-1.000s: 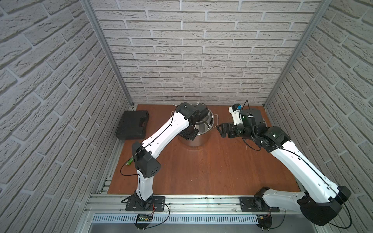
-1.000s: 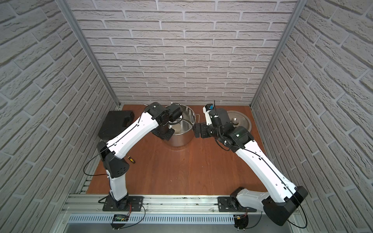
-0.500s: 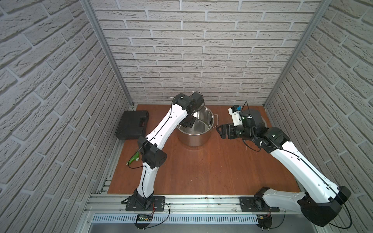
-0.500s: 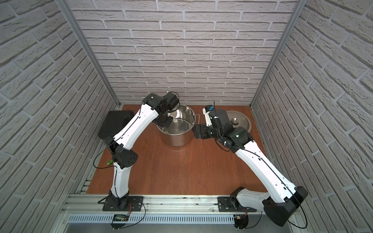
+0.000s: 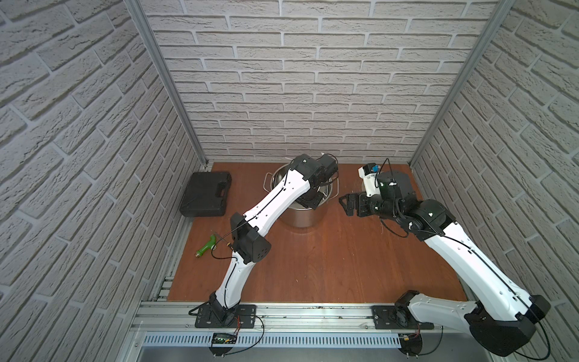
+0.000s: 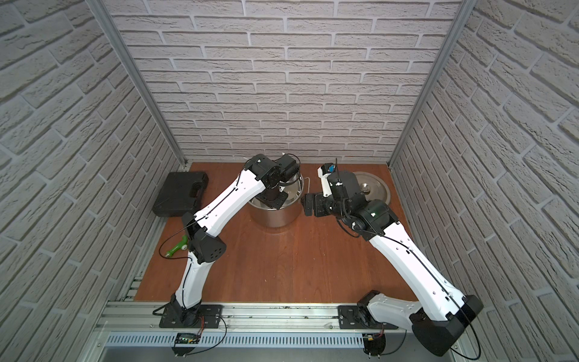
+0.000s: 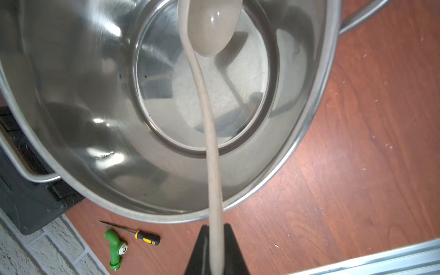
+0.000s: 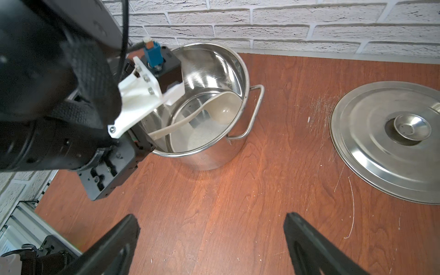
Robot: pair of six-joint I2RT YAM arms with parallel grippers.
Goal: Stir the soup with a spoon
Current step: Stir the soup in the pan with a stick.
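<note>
The steel pot (image 5: pixel 297 219) (image 6: pixel 275 216) stands at the back middle of the table. My left gripper (image 7: pixel 215 228) hangs over it, shut on the slim handle of the cream spoon (image 7: pixel 209 119). The handle slants down into the pot. The spoon's round bowl (image 8: pixel 226 107) sits low inside, a little right of the middle. No soup shows; the pot's bottom (image 7: pixel 166 107) is bare shiny steel. My right gripper (image 8: pixel 212 219) (image 5: pixel 343 203) is open and empty just right of the pot, above the bare wood.
The pot's steel lid (image 8: pixel 390 140) (image 6: pixel 369 188) lies flat at the back right. A black case (image 5: pixel 206 194) sits at the back left. A green-handled tool (image 7: pixel 114 247) and a small screwdriver (image 7: pixel 142 235) lie left of the left arm. Brick walls close three sides.
The left wrist has circled over the pot with the spoon, first toward the back left, then back to the right. The right arm has barely moved.
</note>
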